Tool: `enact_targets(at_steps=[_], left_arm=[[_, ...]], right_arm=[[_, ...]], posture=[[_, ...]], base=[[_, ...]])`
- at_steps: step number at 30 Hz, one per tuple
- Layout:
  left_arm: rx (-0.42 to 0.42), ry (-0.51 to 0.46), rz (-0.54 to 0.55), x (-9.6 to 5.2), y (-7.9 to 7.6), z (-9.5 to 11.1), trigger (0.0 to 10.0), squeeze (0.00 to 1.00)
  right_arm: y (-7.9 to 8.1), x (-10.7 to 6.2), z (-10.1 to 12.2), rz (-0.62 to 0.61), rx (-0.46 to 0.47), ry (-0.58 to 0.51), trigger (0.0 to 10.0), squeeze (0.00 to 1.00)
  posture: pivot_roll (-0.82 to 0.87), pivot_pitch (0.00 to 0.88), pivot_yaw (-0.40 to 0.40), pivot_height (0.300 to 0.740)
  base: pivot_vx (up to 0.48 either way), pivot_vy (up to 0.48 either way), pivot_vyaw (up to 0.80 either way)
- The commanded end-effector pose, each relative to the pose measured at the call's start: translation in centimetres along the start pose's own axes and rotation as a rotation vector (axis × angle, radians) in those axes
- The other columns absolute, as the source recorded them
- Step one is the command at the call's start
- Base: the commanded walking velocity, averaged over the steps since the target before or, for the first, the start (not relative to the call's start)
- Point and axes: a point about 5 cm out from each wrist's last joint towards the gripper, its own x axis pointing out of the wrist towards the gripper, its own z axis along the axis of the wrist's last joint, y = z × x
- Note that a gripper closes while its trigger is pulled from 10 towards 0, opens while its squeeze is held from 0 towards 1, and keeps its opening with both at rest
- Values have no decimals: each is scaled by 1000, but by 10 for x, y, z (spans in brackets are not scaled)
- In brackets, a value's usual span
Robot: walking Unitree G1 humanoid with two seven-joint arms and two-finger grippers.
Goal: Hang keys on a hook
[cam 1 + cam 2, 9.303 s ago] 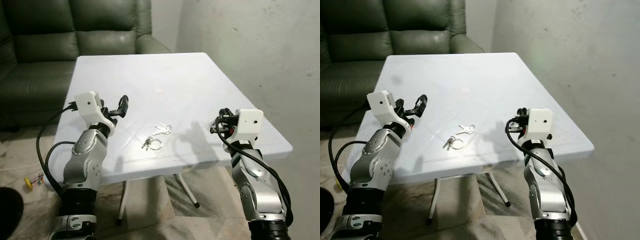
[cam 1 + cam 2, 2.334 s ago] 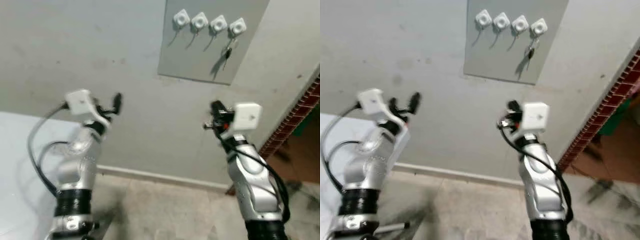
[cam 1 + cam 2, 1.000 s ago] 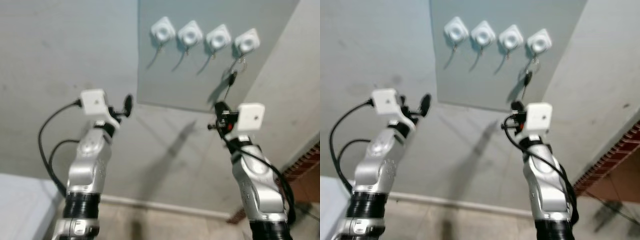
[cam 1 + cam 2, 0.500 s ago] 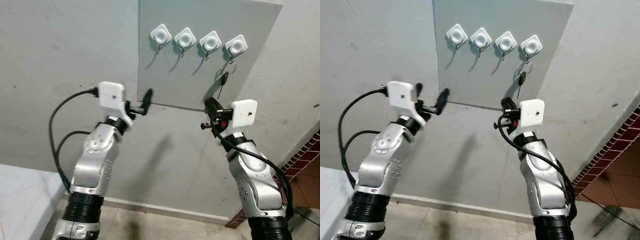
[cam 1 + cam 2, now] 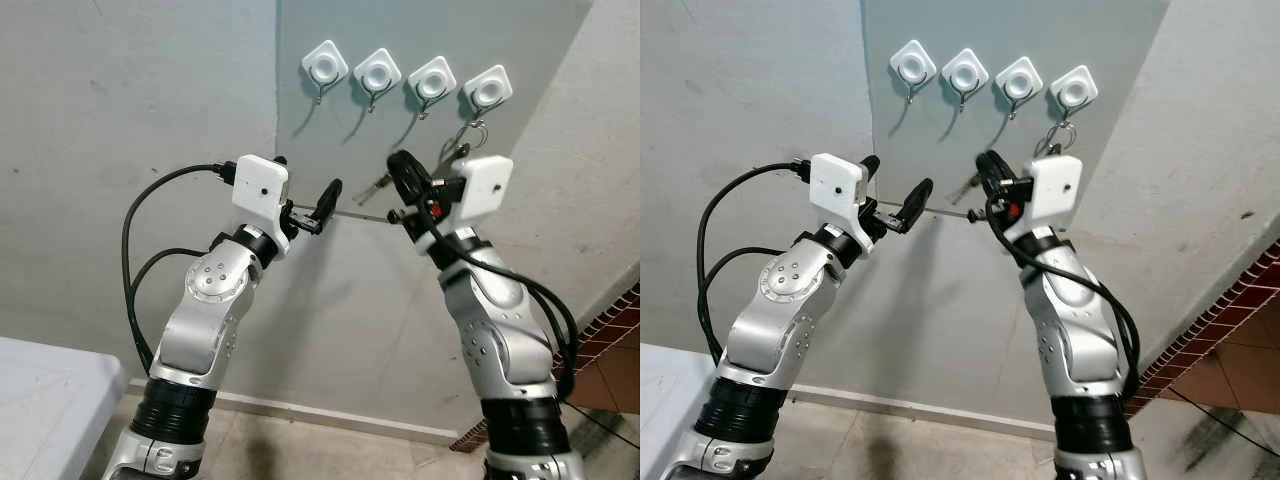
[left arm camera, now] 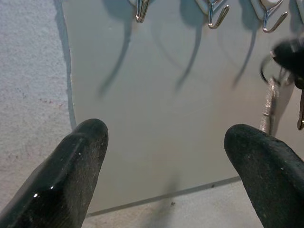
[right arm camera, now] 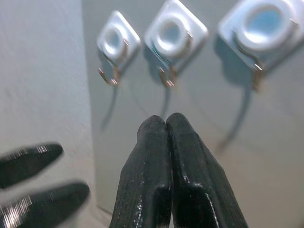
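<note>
A grey panel (image 5: pixel 340 130) on the wall carries a row of white hooks (image 5: pixel 377 72). One bunch of keys (image 5: pixel 462 148) hangs from the rightmost hook (image 5: pixel 489 90). My right gripper (image 5: pixel 403 170) is raised just below the two middle hooks, its fingers (image 7: pixel 166 121) pressed shut. A key ring with a key (image 6: pixel 269 102) dangles at that gripper in the left wrist view, and a key tip (image 5: pixel 375 185) pokes out beside it. My left gripper (image 5: pixel 308 190) is open and holds nothing, level with the panel's lower edge, to the left of the right gripper.
A white table corner (image 5: pixel 50 380) lies at the lower left. Red brickwork (image 5: pixel 615 320) and a floor edge show at the lower right. A skirting strip (image 5: pixel 300 415) runs along the base of the bare grey wall.
The view turned from the table to the wall. In the last second the right gripper moved up and left, closer to the middle hooks.
</note>
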Motion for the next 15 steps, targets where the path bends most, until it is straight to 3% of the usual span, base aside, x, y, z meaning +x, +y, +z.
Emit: enact_targets(at_steps=[1, 6, 15], left_arm=[[28, -33, -34, 3, -5, 12, 10000, 0], [45, -50, -82, 3, -10, 18, 10000, 0], [49, -64, -132, 5, -17, 25, 10000, 0]], right_arm=[[-5, 2, 7, -10, 11, -34, 10000, 0], [-7, 6, 15, -14, 81, -86, 10000, 0], [-14, -5, 20, -21, 177, -130, 10000, 0]], posture=[[-51, 0, -78, 740], [-47, 0, -80, 740], [-57, 0, -68, 740]], base=[[0, 0, 0], [0, 0, 0], [0, 0, 0]])
